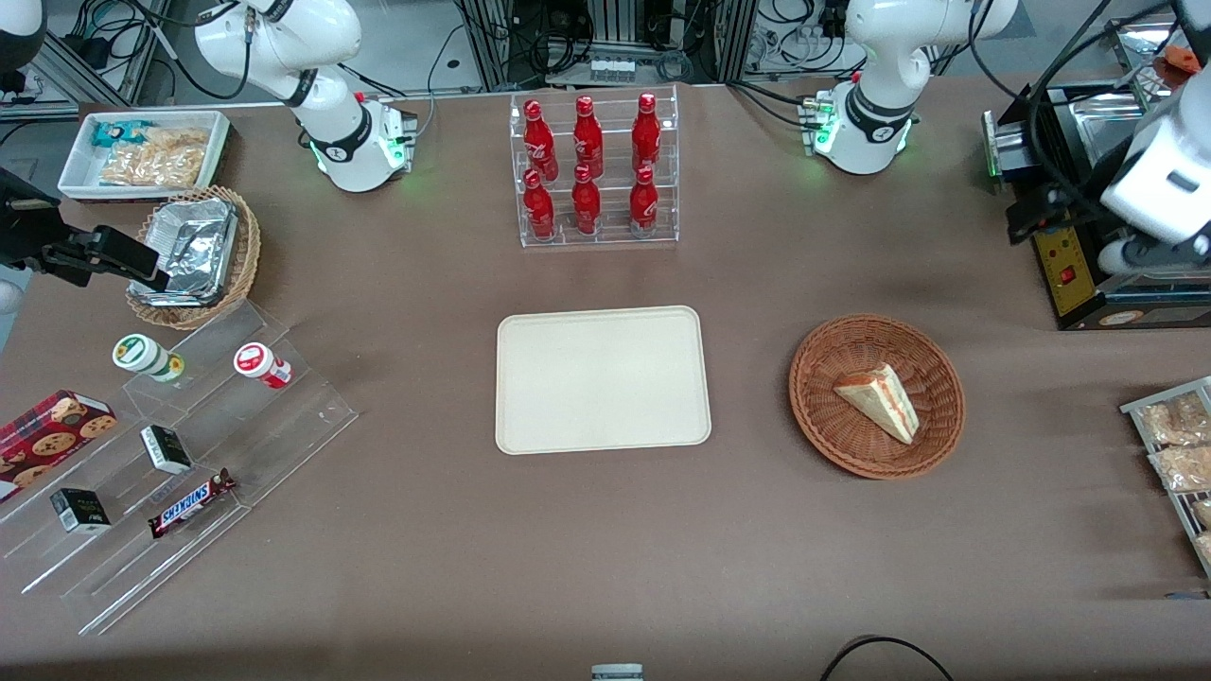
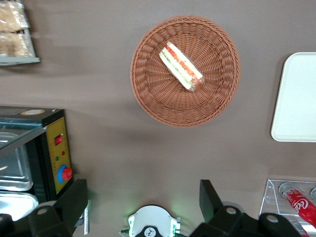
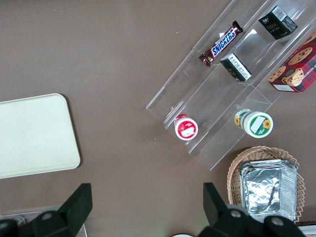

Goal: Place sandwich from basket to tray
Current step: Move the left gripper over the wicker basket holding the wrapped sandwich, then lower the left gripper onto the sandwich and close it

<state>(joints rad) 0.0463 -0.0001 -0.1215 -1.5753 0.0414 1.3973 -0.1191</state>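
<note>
The sandwich (image 1: 880,399) is a pale bread wedge with red-orange and green filling. It lies in the round brown wicker basket (image 1: 823,416) toward the working arm's end of the table. The cream tray (image 1: 603,378) sits flat at the table's middle, beside the basket, with nothing on it. My left gripper (image 1: 1026,219) hangs high above the table, farther from the front camera than the basket, open and empty. In the left wrist view the gripper (image 2: 142,190) is well apart from the basket (image 2: 148,94), the sandwich (image 2: 180,65) and the tray (image 2: 296,98).
A black appliance with a yellow panel (image 1: 1069,265) stands close under the gripper. A clear rack of red bottles (image 1: 591,170) stands farther back than the tray. A rack of bagged snacks (image 1: 1173,454) sits at the table edge. Stepped acrylic shelves (image 1: 170,454) and a foil-filled basket (image 1: 194,251) lie toward the parked arm's end.
</note>
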